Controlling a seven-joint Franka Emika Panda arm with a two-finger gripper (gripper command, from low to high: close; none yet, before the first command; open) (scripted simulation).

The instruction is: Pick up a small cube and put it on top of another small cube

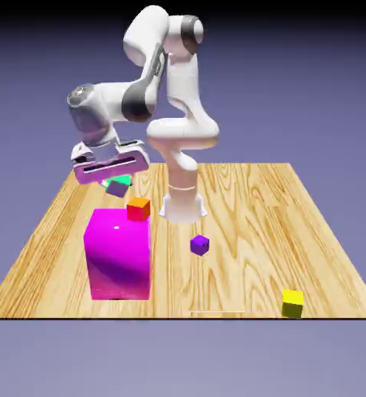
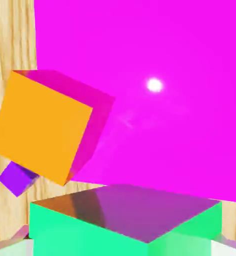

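Exterior view: the gripper (image 1: 117,180) hung in the air above the wooden table (image 1: 248,225), clamped on the green cube (image 1: 118,186), which sat between the fingers clear of every surface. The landmark was the magenta block (image 1: 118,254). The held cube was above the block's far edge and slightly toward the exterior view's left of the orange cube (image 1: 138,208). The orange cube was at the block's upper far corner — contact between the two could not be determined. The purple cube (image 1: 199,245) lay on the table to the exterior view's right of the block, apart from it. The yellow cube (image 1: 292,302) lay well apart from the block, near the table's front edge.

Hand view: the green cube (image 2: 125,222) filled the bottom edge between the fingers, largely hiding them. The magenta block (image 2: 165,75) filled most of the frame beyond — the orange cube (image 2: 42,125) overlapped its left side.
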